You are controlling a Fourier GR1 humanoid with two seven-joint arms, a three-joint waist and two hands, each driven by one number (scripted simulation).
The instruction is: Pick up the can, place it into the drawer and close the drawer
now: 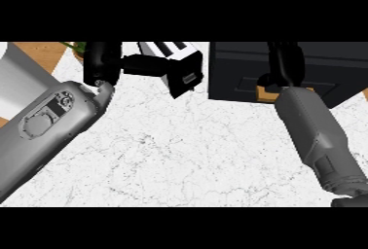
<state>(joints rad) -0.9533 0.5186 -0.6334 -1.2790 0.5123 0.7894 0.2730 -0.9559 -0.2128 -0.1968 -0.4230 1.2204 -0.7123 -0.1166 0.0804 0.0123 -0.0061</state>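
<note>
My right hand [283,68] reaches over the dark drawer unit [237,73] at the back right. Its fingers run straight up towards the view's top edge, and the thumb bends at the left. A small tan-orange thing [266,94] shows just below the hand on both sides of the wrist, at the unit's front edge. It may be the can, but most of it is hidden by the wrist. My left hand [101,63] is at the back left with its fingers up and the thumb stretched right towards a toaster, holding nothing.
A white and black toaster [181,65] stands at the back centre, between the hands. A green plant [78,47] and a wooden surface [39,53] show at the far left. The white marble counter [187,151] fills the middle and front.
</note>
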